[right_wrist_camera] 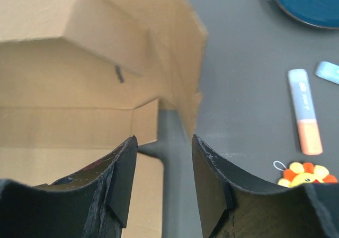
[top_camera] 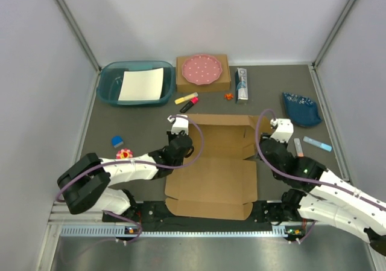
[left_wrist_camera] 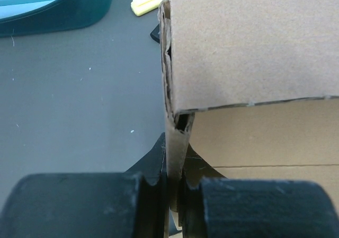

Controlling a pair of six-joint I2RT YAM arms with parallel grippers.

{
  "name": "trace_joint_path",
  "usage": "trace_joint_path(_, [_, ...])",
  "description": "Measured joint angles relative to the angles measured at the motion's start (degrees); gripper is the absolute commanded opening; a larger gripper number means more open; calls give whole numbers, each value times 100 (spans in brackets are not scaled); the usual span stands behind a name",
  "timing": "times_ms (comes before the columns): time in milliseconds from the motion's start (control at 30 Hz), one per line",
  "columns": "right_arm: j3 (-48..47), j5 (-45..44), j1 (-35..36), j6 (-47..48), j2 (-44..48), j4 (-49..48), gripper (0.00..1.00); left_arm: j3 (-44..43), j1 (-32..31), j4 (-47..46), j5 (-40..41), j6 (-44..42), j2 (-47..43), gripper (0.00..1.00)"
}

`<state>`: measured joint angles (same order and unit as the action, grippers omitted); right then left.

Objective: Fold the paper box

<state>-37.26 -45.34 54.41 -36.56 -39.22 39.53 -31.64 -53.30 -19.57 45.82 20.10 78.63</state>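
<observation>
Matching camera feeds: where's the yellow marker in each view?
Top: yellow marker just behind the paper box, left of centre.
Left wrist: yellow marker at the top edge, left of the paper box raised wall.
Right wrist: not in it.
Shared landmark: the paper box, in all three.

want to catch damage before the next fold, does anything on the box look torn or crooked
Yes: the paper box has a frayed, split corner edge just past where the left gripper pinches its side wall. Its right wall's edge looks wavy too.
</observation>
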Motion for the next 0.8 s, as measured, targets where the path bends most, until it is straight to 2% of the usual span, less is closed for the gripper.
trace_joint_path(267, [175,205,-1093,-315,39,-7,47,0,35,33,-66,-9,-28,0])
trace_joint_path(633, [595,944,-1917,-133,-402,-820,46,0,46,39,-103,-31,-37,0])
trace_joint_path(700, [629,1064,-2044,-66,-470,-1023,38,0,46,39,-107,-33,-37,0])
trace_joint_path(733, [649,1115,-2079,-26,-511,-1132,30,0,48,39,-109,-33,-37,0])
trace_joint_path(800, [656,1239,-2098,52,-592,-1263,24,0,50,37,-118,-33,-37,0])
